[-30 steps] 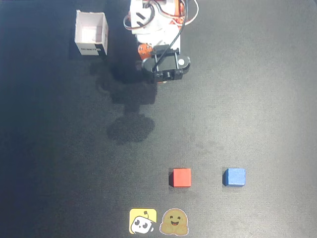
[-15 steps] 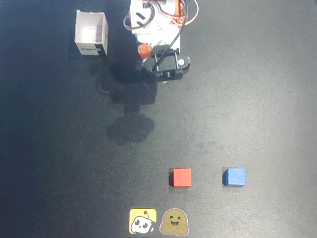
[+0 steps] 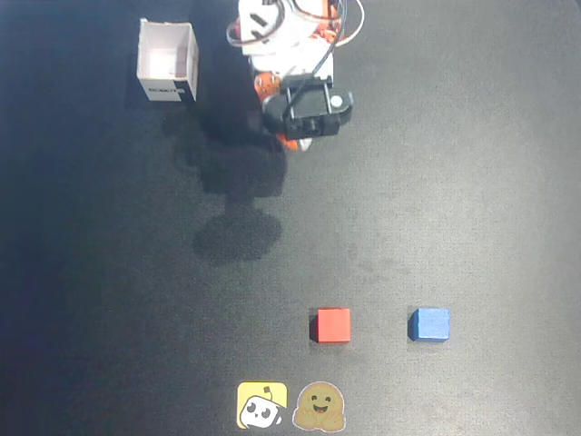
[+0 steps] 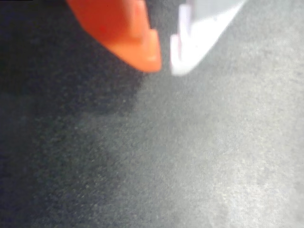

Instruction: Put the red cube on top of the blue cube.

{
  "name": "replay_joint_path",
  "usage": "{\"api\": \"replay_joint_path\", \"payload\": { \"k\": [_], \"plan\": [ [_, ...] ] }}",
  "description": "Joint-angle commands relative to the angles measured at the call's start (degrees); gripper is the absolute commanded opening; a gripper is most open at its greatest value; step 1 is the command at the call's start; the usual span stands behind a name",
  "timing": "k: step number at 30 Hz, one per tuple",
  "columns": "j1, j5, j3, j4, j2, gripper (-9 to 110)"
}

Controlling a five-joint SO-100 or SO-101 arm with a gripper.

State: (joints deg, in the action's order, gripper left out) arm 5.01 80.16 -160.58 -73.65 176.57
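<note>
A small shift of the arm (image 3: 295,68) is noted across the last second in the overhead view: the black wrist assembly has been swung slightly toward the right and upward in the picture, and its shadow on the dark bench (image 3: 472,182) has been redrawn beneath it. Nothing else has been moved. The red cube (image 3: 333,325) is left where it was, low in the view, with the blue cube (image 3: 428,324) to its right, near but apart, both flat on the bench. The white open box (image 3: 167,61) at upper left and the two stickers (image 3: 290,405) at the bottom edge are unchanged.

In the wrist view the jaws are seen at the top edge, an orange fingertip (image 4: 137,45) and a white one, nearly closed with only a thin gap, and nothing is held between them; only bare bench is shown below.

The gripper (image 4: 164,64) is judged to be only beginning its approach: the red cube is well apart from it, and a reach forward with the jaws widened is still required.
</note>
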Motion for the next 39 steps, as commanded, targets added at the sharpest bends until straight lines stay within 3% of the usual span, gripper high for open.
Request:
{"api": "replay_joint_path", "payload": {
  "k": [1,19,25,39],
  "plan": [
    [0.26,0.18,3.96,-0.44,-0.18,1],
    [1.67,0.7,29.09,8.53,-39.02,4],
    [3.08,2.55,39.38,9.14,-53.0,9],
    [7.12,7.82,48.6,16.35,-69.35,17]
  ]
}}
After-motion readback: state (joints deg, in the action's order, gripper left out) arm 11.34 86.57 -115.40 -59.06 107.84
